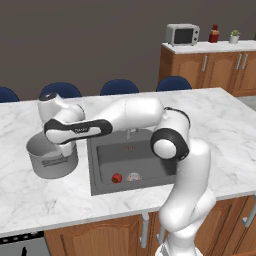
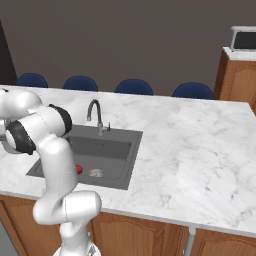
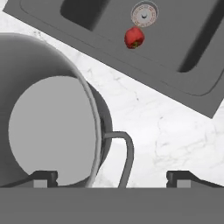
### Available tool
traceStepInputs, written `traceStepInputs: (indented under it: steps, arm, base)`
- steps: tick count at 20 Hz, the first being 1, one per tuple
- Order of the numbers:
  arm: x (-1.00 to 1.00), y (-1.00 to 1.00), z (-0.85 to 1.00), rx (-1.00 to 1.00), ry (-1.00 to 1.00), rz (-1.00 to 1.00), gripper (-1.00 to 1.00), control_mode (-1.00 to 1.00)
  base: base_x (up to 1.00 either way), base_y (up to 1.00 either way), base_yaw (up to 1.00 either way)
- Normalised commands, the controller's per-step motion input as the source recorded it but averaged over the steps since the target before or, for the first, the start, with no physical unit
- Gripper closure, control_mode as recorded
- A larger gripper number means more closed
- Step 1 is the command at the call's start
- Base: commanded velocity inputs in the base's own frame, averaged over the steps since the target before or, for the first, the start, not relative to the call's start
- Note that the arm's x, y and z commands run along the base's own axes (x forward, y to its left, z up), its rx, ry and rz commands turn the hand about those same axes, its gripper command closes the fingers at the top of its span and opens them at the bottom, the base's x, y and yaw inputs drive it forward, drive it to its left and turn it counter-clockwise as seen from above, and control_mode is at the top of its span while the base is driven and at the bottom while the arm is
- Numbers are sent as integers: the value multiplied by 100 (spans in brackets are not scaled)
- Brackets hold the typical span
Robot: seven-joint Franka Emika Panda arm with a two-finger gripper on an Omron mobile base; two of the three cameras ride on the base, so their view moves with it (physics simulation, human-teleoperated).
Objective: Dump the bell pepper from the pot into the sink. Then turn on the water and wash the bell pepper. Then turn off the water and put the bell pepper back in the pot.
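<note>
The red bell pepper (image 1: pixel 116 178) (image 2: pixel 78 169) (image 3: pixel 134 37) lies on the floor of the dark sink (image 1: pixel 131 150) (image 2: pixel 102 148) (image 3: pixel 183 43), just beside the pale drain (image 1: pixel 133 176) (image 3: pixel 145 14). The grey pot (image 1: pixel 47 159) (image 3: pixel 48 127) stands upright on the marble left of the sink, and its inside shows bare. My gripper (image 3: pixel 113 179) hangs open directly over the pot's sink-side rim. Its fingertips (image 3: pixel 43 178) straddle the loop handle (image 3: pixel 124 151) and hold nothing. The faucet (image 2: pixel 94 113) rises behind the basin with no water running.
White marble counter (image 1: pixel 220 130) stretches right of the sink. Blue chairs (image 1: pixel 119 87) line its far edge. My own arm reaches across above the basin's back left. A microwave (image 1: pixel 182 34) sits on a distant cabinet.
</note>
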Motion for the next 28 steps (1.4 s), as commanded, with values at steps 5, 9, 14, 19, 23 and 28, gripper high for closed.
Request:
traceStepInputs:
  steps: [5,9,14,19,23,28]
  arm:
    - [-4,-57,37,0,0,-7,-100,-100]
    - [-1,-65,33,0,0,-5,-100,-100]
    - [-9,-59,13,0,0,-1,-100,-100]
    - [-3,-67,0,0,0,0,-100,-100]
    - [-2,-58,0,0,0,1,-100,-100]
    - [-2,-47,16,0,-8,0,-100,-100]
  base:
    - [0,0,0]
    - [0,0,0]
    - [0,0,0]
    - [0,0,0]
    - [0,0,0]
    - [0,0,0]
